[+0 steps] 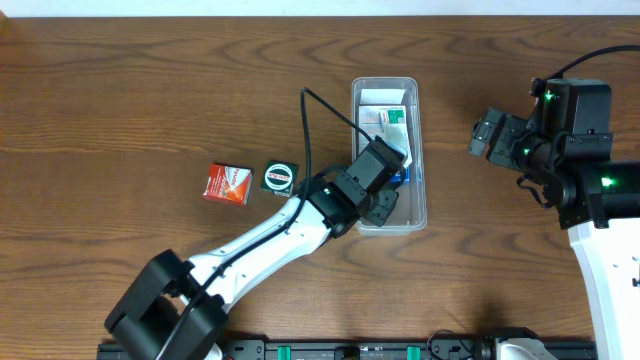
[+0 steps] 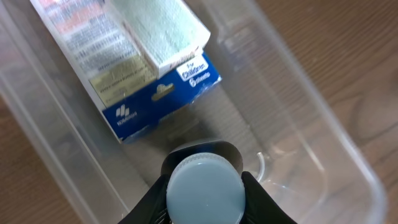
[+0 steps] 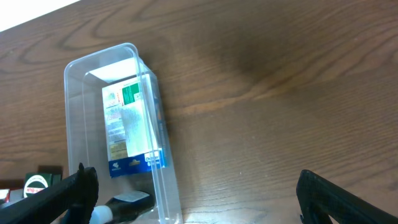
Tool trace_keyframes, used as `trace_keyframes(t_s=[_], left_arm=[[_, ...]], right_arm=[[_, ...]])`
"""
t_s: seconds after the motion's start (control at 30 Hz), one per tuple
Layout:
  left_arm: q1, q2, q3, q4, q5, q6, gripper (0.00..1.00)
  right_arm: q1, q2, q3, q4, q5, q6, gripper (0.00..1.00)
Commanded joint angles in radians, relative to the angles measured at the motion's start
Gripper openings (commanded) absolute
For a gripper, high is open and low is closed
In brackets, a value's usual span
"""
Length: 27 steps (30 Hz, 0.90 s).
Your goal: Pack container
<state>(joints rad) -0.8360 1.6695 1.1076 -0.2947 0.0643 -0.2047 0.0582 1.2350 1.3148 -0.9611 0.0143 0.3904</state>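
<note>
Left wrist view shows the left gripper (image 2: 205,208) clamped on a pale blue round cap (image 2: 204,185) inside the container (image 2: 314,109), the right gripper (image 3: 199,202) gaping wide.

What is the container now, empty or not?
Not empty: the container holds a blue-and-white box; the left pincer grips a pale-capped item inside it.

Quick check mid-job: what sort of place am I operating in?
Likely a robot test bench rather than a home: a wooden table, two robot arms, and a clear container with small retail boxes staged for packing.
</note>
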Motion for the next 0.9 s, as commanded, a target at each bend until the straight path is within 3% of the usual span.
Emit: trace_keyframes(t_s=[0.0, 0.53, 0.7, 0.77, 0.87], left_arm=[[-0.001, 0.004, 0.034, 0.003, -0.068, 0.020, 0.15], [0.000, 0.009, 0.034, 0.020, -0.216, 0.089, 0.15], [0.000, 0.015, 0.034, 0.053, -0.216, 0.116, 0.24], [0.000, 0.015, 0.034, 0.060, -0.216, 0.119, 0.33], [0.000, 0.015, 0.034, 0.070, -0.216, 0.119, 0.35]], right_arm=[[-0.006, -0.005, 0.014, -0.001, -0.003, 0.005, 0.99], [-0.006, -0.005, 0.014, -0.001, -0.003, 0.005, 0.99], [-0.006, -0.005, 0.014, -0.001, -0.003, 0.005, 0.99], [-0.006, -0.005, 0.014, -0.001, -0.003, 0.005, 0.99], [-0.006, -0.005, 0.014, -0.001, -0.003, 0.005, 0.99]])
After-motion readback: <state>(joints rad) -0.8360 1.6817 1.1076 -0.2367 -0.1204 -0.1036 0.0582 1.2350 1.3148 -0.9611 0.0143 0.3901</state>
